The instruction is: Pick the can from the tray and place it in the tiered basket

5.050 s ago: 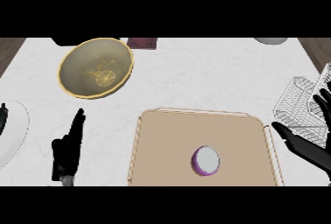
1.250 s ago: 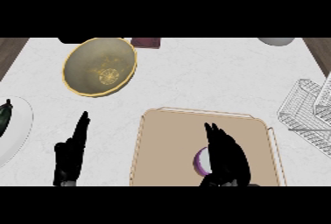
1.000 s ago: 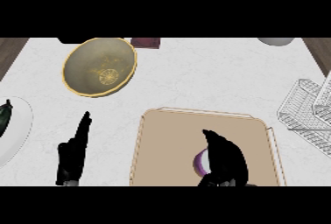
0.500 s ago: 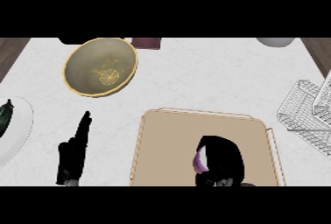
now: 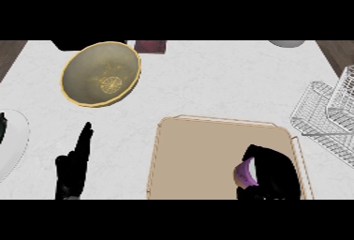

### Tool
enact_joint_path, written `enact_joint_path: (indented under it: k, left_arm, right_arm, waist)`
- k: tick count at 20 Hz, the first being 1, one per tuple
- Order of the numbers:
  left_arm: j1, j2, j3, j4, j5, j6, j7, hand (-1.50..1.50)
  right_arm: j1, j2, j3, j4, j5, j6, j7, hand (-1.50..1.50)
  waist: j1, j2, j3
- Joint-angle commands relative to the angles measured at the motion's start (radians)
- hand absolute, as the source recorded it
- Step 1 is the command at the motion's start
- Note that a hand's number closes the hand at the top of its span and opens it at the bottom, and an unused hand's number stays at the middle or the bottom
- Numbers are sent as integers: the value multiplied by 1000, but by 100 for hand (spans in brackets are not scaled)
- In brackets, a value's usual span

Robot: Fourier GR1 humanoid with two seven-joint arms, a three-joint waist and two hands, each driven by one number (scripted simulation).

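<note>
The can (image 5: 244,172) shows only as a sliver of purple side with a pale grey-white top face, the rest hidden under the right hand (image 5: 272,172). It is held over the tan tray (image 5: 200,159), toward the tray's 4 o'clock corner. The right hand's fingers (image 5: 261,154) are curled over and round the can from its 3 o'clock side, holding it.

The left hand (image 5: 73,166) rests at about 8 o'clock in the view, well apart from the tray, its fingers straight and pressed together, pointing toward 12 o'clock.

The tray is a flat rectangle with a thin raised rim and rounded corners. It lies on a white, faintly marbled counter (image 5: 207,79). At 3 o'clock stands the white wire tiered basket (image 5: 330,117), just beside the tray's upper right corner. At 10 o'clock lies an olive bowl (image 5: 101,74) with a gold rim and a gold motif at its centre. A white plate (image 5: 15,145) is cut off at the 9 o'clock edge. A dark maroon block (image 5: 151,46) sits at 12 o'clock, and a grey rounded object (image 5: 286,43) at 1 o'clock. Brown wood shows at both upper corners.
</note>
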Motion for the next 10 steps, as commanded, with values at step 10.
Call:
enact_joint_path:
  k: [10]
  left_arm:
    - [80, -6, 38, -32, 13, 45, 11, 0]
  right_arm:
    - [328, -304, -762, -284, -486, -181, -347, 150]
  waist:
    - [-105, -13, -2]
